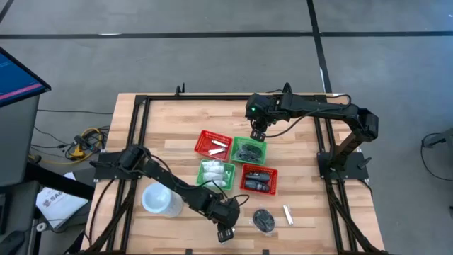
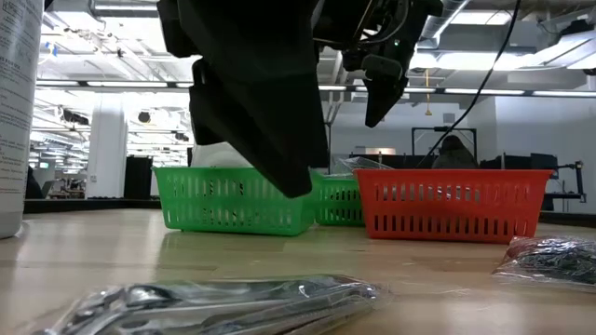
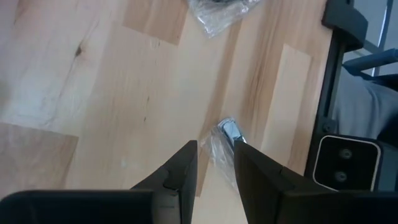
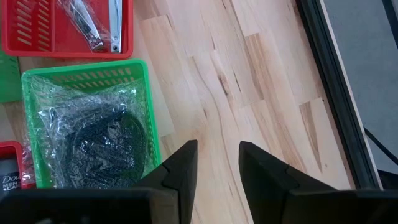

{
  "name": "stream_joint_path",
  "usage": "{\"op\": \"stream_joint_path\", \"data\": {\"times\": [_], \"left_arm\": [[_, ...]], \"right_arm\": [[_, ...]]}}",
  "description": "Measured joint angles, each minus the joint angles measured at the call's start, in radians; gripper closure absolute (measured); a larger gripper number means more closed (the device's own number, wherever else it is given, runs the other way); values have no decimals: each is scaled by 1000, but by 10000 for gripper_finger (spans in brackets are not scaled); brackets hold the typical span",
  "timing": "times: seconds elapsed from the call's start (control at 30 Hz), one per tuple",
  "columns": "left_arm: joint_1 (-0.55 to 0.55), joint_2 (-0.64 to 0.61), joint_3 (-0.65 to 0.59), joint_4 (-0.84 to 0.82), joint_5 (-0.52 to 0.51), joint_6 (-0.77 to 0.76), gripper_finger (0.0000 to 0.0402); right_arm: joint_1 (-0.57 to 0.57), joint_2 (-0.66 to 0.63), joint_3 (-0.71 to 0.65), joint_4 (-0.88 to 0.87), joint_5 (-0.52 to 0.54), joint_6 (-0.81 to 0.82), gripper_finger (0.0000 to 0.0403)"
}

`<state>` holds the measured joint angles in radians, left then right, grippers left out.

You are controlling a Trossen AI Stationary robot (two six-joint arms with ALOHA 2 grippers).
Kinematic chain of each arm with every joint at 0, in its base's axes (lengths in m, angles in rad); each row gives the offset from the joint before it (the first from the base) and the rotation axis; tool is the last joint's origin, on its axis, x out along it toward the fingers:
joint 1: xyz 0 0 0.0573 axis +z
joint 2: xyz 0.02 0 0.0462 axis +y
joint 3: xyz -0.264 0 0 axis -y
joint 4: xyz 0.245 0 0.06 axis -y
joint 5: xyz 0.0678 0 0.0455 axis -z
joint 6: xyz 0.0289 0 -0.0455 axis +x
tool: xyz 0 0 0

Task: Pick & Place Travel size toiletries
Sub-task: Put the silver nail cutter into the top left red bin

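A silvery nail clipper in clear wrap [image 3: 224, 140] lies on the wood near the table's front edge; it also shows in the low view [image 2: 223, 302]. My left gripper [image 3: 214, 163] hovers over it, narrowly open, with one finger on either side and not touching it; it shows in the high view [image 1: 225, 231]. A black round bundle in clear wrap [image 1: 264, 219] and a short silvery nail clipper lie loose on the table to its right. My right gripper [image 1: 258, 133] is narrowly open and empty, above the far edge of the green basket of black bundles [image 4: 93, 140].
Four baskets stand mid-table: a red one [image 1: 214, 144] with silvery pieces, a green one [image 1: 249, 150] with black bundles, a green one [image 1: 216, 172] with white packets, and a red one [image 1: 259, 178] with dark pieces. A large white cup [image 1: 161, 200] stands near my left arm. A black frame rail [image 3: 333, 81] runs along the table edge.
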<state>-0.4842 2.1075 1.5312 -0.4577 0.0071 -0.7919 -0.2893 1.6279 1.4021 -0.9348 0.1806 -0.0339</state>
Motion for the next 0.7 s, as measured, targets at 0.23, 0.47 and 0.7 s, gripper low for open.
{"op": "stream_joint_path", "data": {"times": [0.23,0.47,0.7], "left_arm": [[-1,0,0,4,13,-25,304],[-3,0,-7,6,48,-80,304],[-9,5,-7,13,52,-110,304]], "right_arm": [[0,0,0,0,0,0,294],[0,0,0,0,0,1,294],[1,0,0,-1,0,8,294]]}}
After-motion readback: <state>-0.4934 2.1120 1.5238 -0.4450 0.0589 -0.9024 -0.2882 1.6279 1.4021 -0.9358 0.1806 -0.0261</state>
